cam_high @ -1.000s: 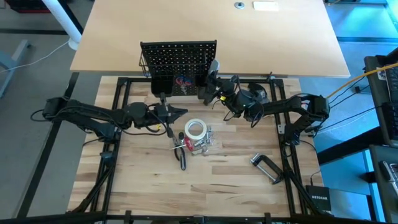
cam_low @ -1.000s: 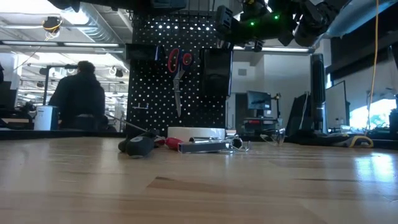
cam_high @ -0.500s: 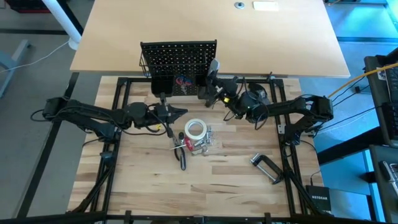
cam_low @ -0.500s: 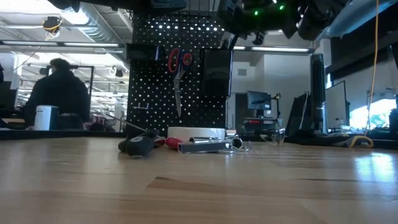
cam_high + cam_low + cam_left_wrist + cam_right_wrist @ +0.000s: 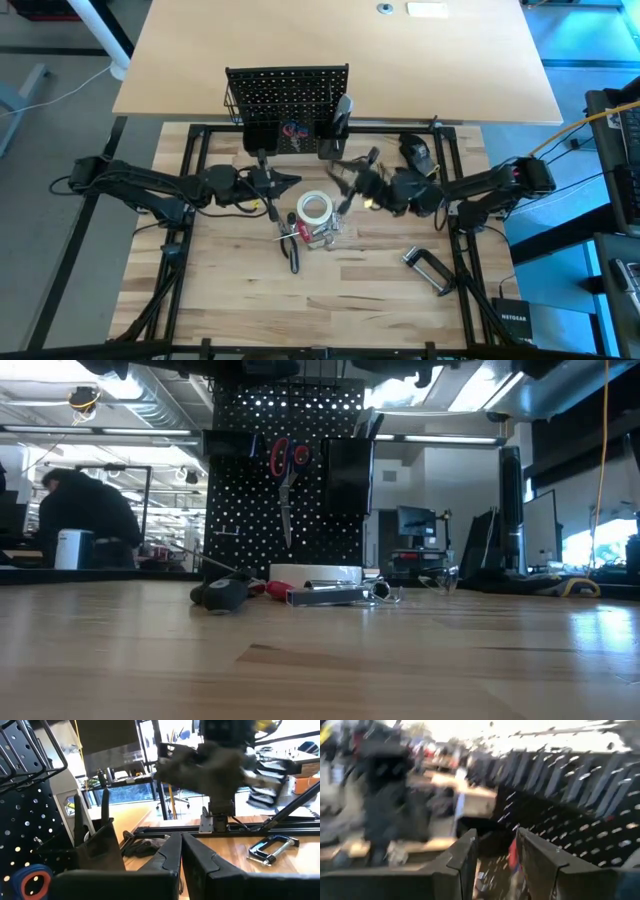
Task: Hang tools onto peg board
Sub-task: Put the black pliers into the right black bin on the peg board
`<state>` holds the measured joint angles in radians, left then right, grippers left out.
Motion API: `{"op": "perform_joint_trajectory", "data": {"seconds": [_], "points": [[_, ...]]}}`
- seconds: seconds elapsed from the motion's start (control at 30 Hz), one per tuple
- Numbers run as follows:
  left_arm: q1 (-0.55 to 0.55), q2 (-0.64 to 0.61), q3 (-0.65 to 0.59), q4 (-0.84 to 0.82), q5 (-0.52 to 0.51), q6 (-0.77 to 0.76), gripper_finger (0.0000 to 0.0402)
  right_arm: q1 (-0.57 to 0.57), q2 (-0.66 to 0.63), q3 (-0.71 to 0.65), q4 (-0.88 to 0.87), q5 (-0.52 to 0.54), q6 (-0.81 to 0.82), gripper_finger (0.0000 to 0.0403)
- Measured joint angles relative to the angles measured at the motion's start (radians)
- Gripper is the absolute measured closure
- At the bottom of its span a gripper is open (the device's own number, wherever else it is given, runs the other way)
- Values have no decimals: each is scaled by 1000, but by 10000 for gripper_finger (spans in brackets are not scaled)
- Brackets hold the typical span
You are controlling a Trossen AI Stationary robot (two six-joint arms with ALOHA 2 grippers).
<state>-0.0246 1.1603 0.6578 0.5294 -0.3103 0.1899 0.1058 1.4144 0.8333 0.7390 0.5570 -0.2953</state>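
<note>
The peg board [image 5: 288,92] stands upright at the table's far edge. Red-handled scissors [image 5: 287,468] hang on its front. Black-handled pliers [image 5: 368,422] stand with their handles up in a black square cup [image 5: 347,475] on the board. A white tape roll [image 5: 314,208], a silver spirit level [image 5: 316,233] and a black-handled tool [image 5: 293,258] lie mid-table, and a C-clamp [image 5: 428,268] lies near right. My left gripper [image 5: 293,180] hovers shut, left of the roll. My right gripper [image 5: 342,185] hovers open and empty just right of the roll, facing the board [image 5: 560,805].
A black glove [image 5: 415,150] lies on the table beside the frame at the far right. A wire basket [image 5: 237,100] hangs on the board's left side. Black frame rails [image 5: 190,200] border the table. A person [image 5: 85,520] sits in the room beyond.
My right gripper has drawn back from the peg board's cup toward the table's near edge and middle, rising and rolling as it went. The pliers have stayed standing in the cup. My left arm has kept still.
</note>
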Motion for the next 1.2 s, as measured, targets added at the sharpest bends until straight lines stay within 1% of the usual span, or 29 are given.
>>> {"op": "perform_joint_trajectory", "data": {"seconds": [0.07, 0.13, 0.2, 0.3, 0.4, 0.5, 0.6, 0.7, 0.77, 0.9, 1.07, 1.2], "points": [[0, 0, 0, -10, 0, -2, 398, 38, 0, 0, -98, -5, 1, 265], [0, 0, 0, -29, 0, -2, 398, 72, 1, 0, -210, -46, 10, 265], [0, 0, 0, -45, 0, -2, 398, 96, 9, 0, -315, -117, 53, 265], [0, 0, 0, -80, 0, -2, 398, 113, 30, 0, -466, -260, 104, 265], [3, 0, 0, -98, 0, -1, 398, 111, 58, 0, -556, -359, 140, 265], [7, 0, 0, -107, 0, -33, 398, 111, 80, 0, -637, -392, 251, 265], [7, 0, 0, -140, -1, -51, 398, 111, 89, -2, -733, -404, 293, 265], [6, 0, 0, -198, -32, -58, 398, 111, 89, -33, -721, -415, 299, 265], [6, 0, 0, -250, -56, -81, 398, 111, 89, -66, -656, -413, 298, 265], [-1, 0, 0, -395, -61, -147, 398, 110, 89, -139, -505, -410, 291, 265], [2, 2, 0, -598, -100, -191, 398, 110, 84, -150, -466, -410, 285, 265], [1, 34, 0, -684, -97, -201, 392, 110, 84, -150, -469, -409, 280, 265]]}}
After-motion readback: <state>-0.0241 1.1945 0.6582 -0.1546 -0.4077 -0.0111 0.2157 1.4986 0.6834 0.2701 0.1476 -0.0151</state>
